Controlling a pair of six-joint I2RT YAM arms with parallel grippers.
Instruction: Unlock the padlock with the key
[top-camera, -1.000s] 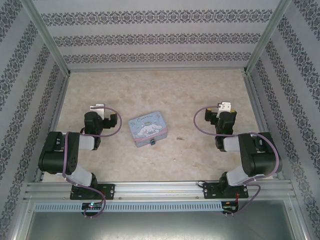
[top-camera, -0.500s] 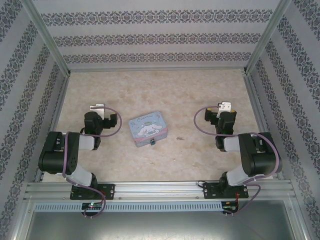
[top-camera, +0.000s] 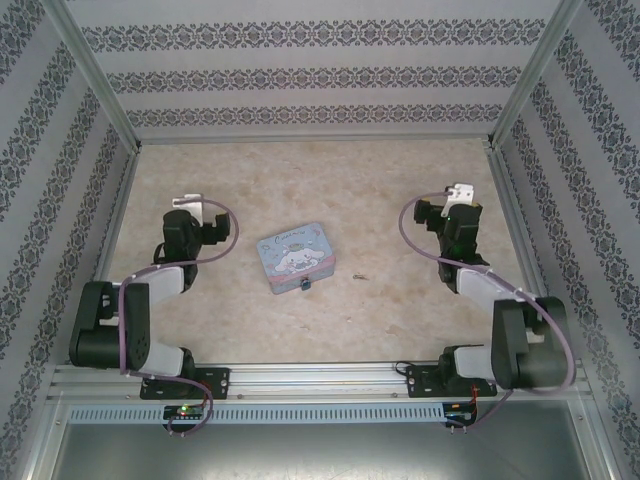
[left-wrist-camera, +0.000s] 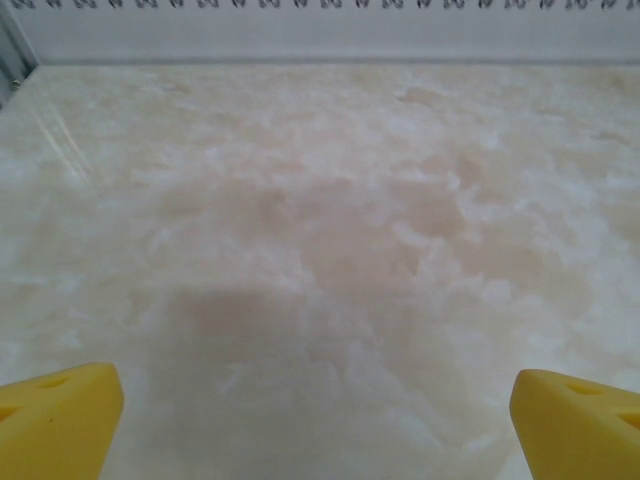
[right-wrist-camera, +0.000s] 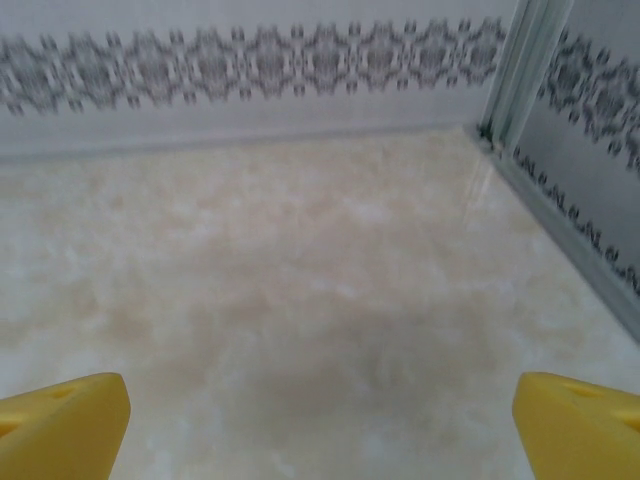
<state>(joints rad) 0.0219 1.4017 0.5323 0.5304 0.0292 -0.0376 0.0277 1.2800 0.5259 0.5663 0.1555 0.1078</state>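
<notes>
One light-blue cartoon tin (top-camera: 297, 255) sits mid-table (top-camera: 380, 190). One padlock (top-camera: 305, 286) lies at the tin's near edge, its 6 o'clock, and one key (top-camera: 358, 277) lies apart at the padlock's 3 o'clock. There are two grippers, both spread wide and holding nothing: the left gripper (top-camera: 190, 206) at the tin's 10 o'clock, the right gripper (top-camera: 459, 193) at its 2 o'clock.

Seen from above, the padlock (top-camera: 305, 286) at the near edge of the tin (top-camera: 296, 255) is too small for me to tell its shackle's state. The key (top-camera: 358, 277) is a bare sliver. The wrist pictures' bottom corners cut off the fingertips of my left tool (left-wrist-camera: 318, 428) and right tool (right-wrist-camera: 320, 428).
</notes>
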